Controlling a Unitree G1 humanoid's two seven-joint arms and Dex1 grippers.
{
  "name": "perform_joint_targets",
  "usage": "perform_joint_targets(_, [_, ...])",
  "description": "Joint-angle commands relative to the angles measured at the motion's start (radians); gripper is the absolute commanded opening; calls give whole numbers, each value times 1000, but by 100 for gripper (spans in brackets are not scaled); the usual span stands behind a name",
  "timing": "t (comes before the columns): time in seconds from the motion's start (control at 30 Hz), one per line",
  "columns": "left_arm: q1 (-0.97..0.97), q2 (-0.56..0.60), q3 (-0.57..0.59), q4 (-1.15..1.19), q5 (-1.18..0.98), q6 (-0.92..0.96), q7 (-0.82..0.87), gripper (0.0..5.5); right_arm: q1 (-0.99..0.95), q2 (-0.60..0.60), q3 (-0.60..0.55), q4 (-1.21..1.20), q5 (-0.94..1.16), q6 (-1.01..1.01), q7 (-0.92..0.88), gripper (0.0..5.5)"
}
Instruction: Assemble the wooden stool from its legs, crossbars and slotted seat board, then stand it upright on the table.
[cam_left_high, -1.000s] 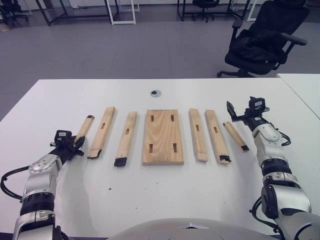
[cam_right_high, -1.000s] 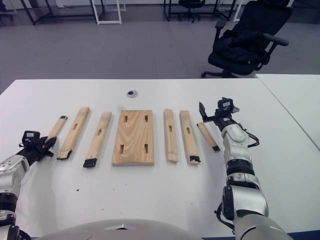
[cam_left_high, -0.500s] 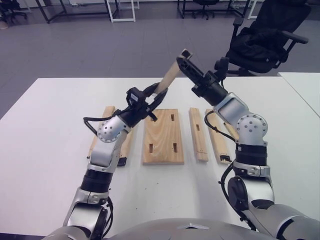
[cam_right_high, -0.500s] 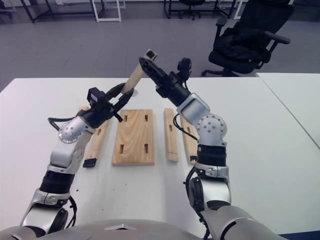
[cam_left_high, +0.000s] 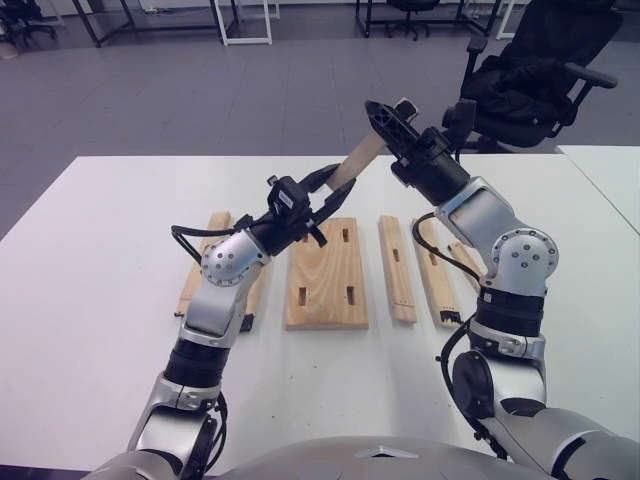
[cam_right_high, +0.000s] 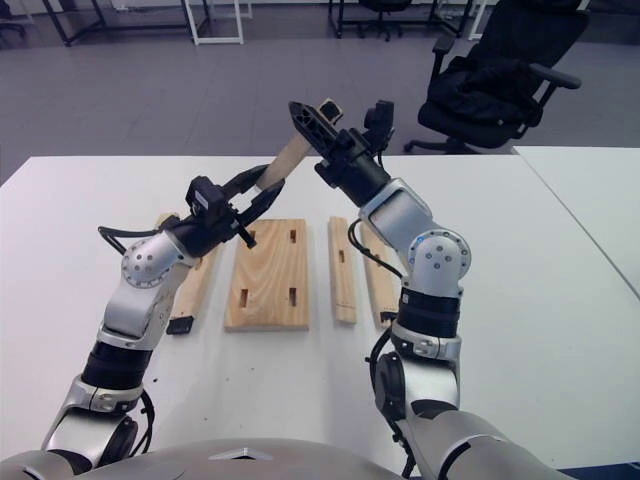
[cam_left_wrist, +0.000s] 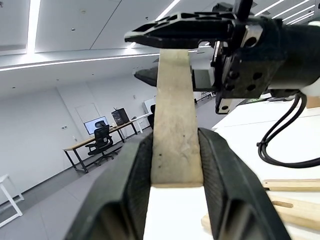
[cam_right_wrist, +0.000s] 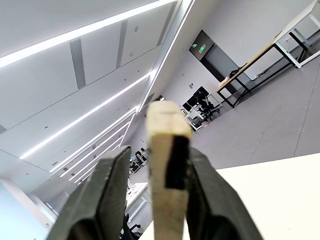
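A short wooden crossbar (cam_left_high: 355, 160) is held tilted in the air above the far end of the slotted seat board (cam_left_high: 325, 290). My left gripper (cam_left_high: 325, 186) is shut on its lower end, and the fingers (cam_left_wrist: 135, 165) press both sides of the wood. My right gripper (cam_left_high: 386, 122) is shut on its upper, black-capped end (cam_right_wrist: 169, 150). The seat board lies flat at the table's middle. One leg (cam_left_high: 200, 258) lies to its left and another (cam_left_high: 245, 300) is partly under my left arm. Two legs (cam_left_high: 395, 270) (cam_left_high: 432, 272) lie to its right.
A second short crossbar (cam_left_high: 464, 260) lies at the far right of the row, partly behind my right arm. The white table (cam_left_high: 110, 230) has free room along its front and on both sides. A black office chair (cam_left_high: 530, 70) stands on the floor beyond the table.
A second ago both arms lay at the table's sides and the short crossbar lay at the row's far left. It is now lifted between both grippers, shifted right and higher.
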Motion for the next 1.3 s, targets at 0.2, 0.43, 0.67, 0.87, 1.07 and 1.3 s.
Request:
perform_joint_targets(0.2, [11, 26, -13, 38, 69, -1, -1, 129, 37, -27, 9, -50, 9, 6, -72, 42])
perform_joint_targets(0.43, [128, 47, 122, 134, 116, 38, 153, 277, 307, -65, -16, -14, -346, -217, -88, 42])
perform_joint_targets(0.67, [167, -32, 208, 129, 62, 69, 275, 305, 441, -32, 30, -1, -537, -330, -74, 42])
perform_joint_targets(0.87, [167, -34, 208, 147, 65, 63, 278, 305, 439, 13, 25, 2, -546, -364, -49, 42])
perform_joint_targets(1.07, [166, -44, 193, 157, 65, 69, 273, 305, 434, 29, 39, 46, -583, -381, -28, 42])
perform_joint_targets(1.3, [166, -56, 183, 169, 65, 65, 272, 305, 416, 55, 59, 84, -637, -427, -26, 42])
